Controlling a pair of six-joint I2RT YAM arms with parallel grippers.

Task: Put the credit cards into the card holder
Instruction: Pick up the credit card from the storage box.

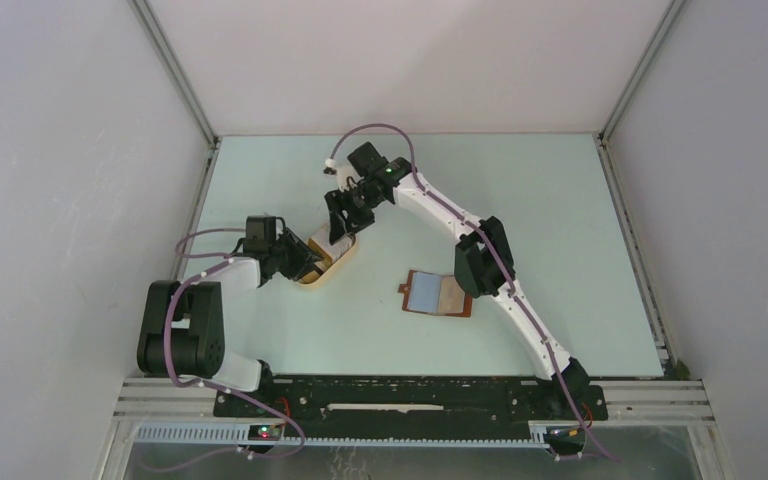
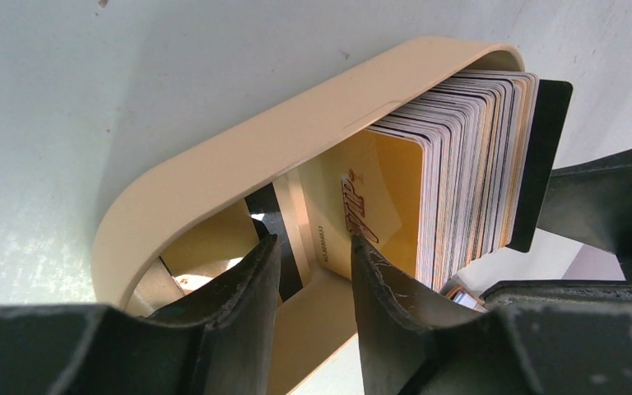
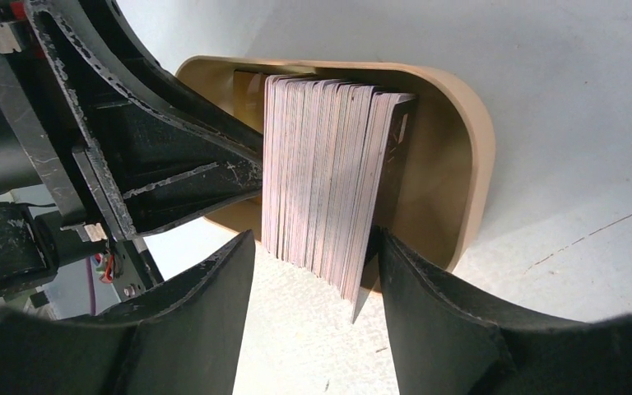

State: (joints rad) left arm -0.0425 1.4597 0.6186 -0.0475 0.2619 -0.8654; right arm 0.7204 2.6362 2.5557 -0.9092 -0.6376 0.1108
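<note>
The credit cards (image 3: 321, 181) stand edge-on as a thick stack in a tan oval tray (image 3: 461, 164), with a dark card at the outer end. My right gripper (image 3: 317, 239) is open and straddles the top of the stack. Its right finger is close against the dark end card; its left finger stands apart. My left gripper (image 2: 311, 243) is partly shut over the tray's (image 2: 239, 156) other end, facing an orange card on the stack (image 2: 469, 164). A beige card with a black stripe leans between its tips. The card holder (image 1: 438, 293) lies open on the table, reddish-brown with bluish pockets.
In the top view the tray (image 1: 332, 272) sits left of centre, with the left gripper (image 1: 305, 265) and right gripper (image 1: 343, 222) at opposite ends. The right arm's elbow hangs just right of the card holder. White walls enclose the pale table.
</note>
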